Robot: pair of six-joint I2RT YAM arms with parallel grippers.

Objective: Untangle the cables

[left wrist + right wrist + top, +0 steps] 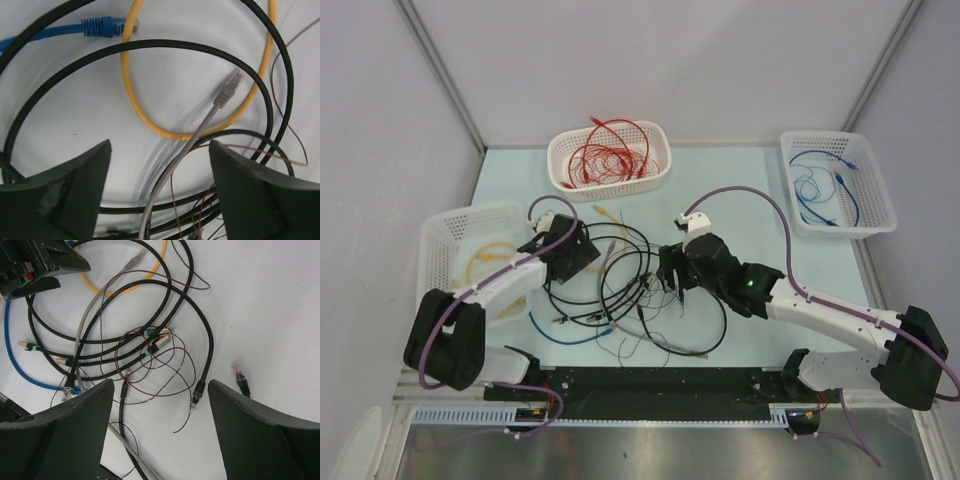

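Partly sorted, I judge: red cables (610, 155) fill the back basket (610, 184), blue cables (820, 190) the right basket (840, 228), yellow coils (485, 262) the left basket (470, 215); the tangle (620, 290) on the table (760, 200) between the arms is left. Its black loops (150, 44) cross a yellow cable (150, 125), a grey cable (200, 131), a blue cable (50, 31) and thin brown wires (150, 347); the left gripper (160, 150) and right gripper (160, 385) hang over it, both wide apart, holding nothing.

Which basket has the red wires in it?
The middle basket at the back holds the red wires; the right basket holds blue cable and the left basket yellow cable.
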